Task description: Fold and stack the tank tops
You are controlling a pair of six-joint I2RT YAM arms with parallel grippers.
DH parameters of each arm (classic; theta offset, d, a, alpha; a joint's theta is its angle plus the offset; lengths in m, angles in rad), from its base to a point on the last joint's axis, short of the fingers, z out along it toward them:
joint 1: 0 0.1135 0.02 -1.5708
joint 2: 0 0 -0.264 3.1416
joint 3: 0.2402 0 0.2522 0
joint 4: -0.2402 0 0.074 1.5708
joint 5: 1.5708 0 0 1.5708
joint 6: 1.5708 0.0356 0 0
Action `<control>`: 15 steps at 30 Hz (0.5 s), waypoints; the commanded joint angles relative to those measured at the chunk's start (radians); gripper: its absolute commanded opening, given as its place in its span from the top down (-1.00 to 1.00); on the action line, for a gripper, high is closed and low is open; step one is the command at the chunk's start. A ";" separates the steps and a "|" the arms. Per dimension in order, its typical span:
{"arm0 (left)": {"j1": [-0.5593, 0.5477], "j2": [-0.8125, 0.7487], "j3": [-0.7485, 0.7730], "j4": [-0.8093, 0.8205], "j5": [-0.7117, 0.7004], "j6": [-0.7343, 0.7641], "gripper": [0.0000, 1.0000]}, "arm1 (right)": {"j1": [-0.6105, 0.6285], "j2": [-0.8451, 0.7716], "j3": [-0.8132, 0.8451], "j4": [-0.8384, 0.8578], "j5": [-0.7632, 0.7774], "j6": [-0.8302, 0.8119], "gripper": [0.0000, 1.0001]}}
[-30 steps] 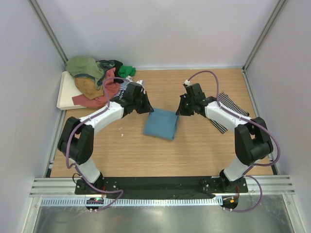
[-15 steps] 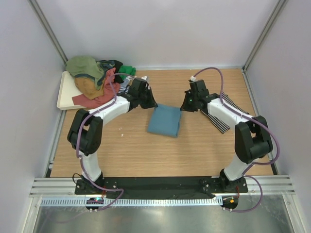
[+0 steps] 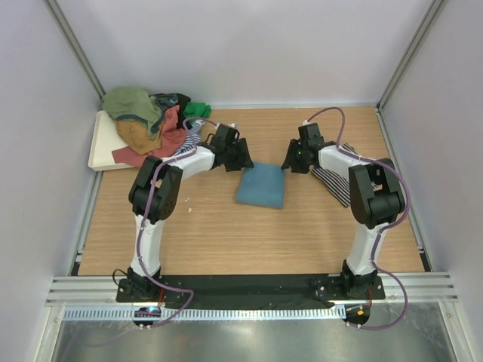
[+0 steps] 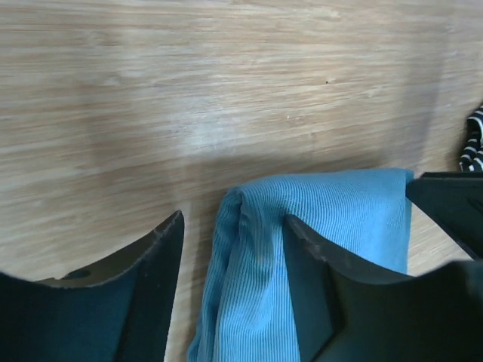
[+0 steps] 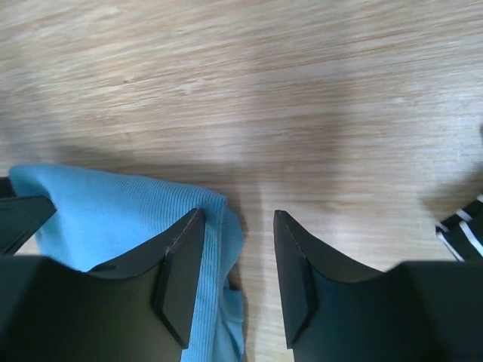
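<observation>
A folded teal-blue tank top point(image 3: 260, 188) lies flat in the middle of the table. My left gripper point(image 3: 243, 157) stands open at its far left corner; the left wrist view shows the ribbed cloth point(image 4: 332, 204) lying loose between the spread fingers point(image 4: 155, 283) of that gripper point(image 4: 232, 253). My right gripper point(image 3: 290, 160) is open at the far right corner, and the cloth edge point(image 5: 113, 207) rests against its left finger point(image 5: 181, 275), with bare wood in the gap of that gripper point(image 5: 235, 264). A black-and-white striped tank top point(image 3: 334, 183) lies under the right arm. More tank tops sit piled point(image 3: 143, 124) at the back left.
The pile rests partly on a white tray point(image 3: 100, 147) by the left wall. Grey walls close in the table at the back and on both sides. The striped top's edge point(image 5: 462, 230) shows at the right of the right wrist view.
Both grippers, shut on the teal top's far corners before, have opened and let it go. The top has shifted a little right and back, and both grippers are lower.
</observation>
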 commanded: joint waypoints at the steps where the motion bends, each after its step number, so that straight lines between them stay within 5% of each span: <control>1: 0.007 -0.121 -0.014 0.017 -0.043 0.023 -0.15 | 0.004 -0.138 -0.008 0.044 0.021 -0.001 0.03; 5: 0.006 -0.256 -0.082 -0.005 -0.072 0.026 -0.25 | 0.007 -0.262 -0.074 0.050 -0.025 -0.004 0.04; 8: 0.001 -0.348 -0.151 -0.008 -0.028 -0.004 -0.22 | 0.013 -0.336 -0.133 0.058 -0.167 -0.012 0.30; 11: -0.028 -0.413 -0.229 -0.008 0.040 -0.035 -0.06 | 0.017 -0.379 -0.206 0.102 -0.323 0.008 0.66; 15: -0.065 -0.460 -0.355 0.063 0.138 -0.110 0.24 | 0.028 -0.418 -0.346 0.260 -0.546 0.083 0.89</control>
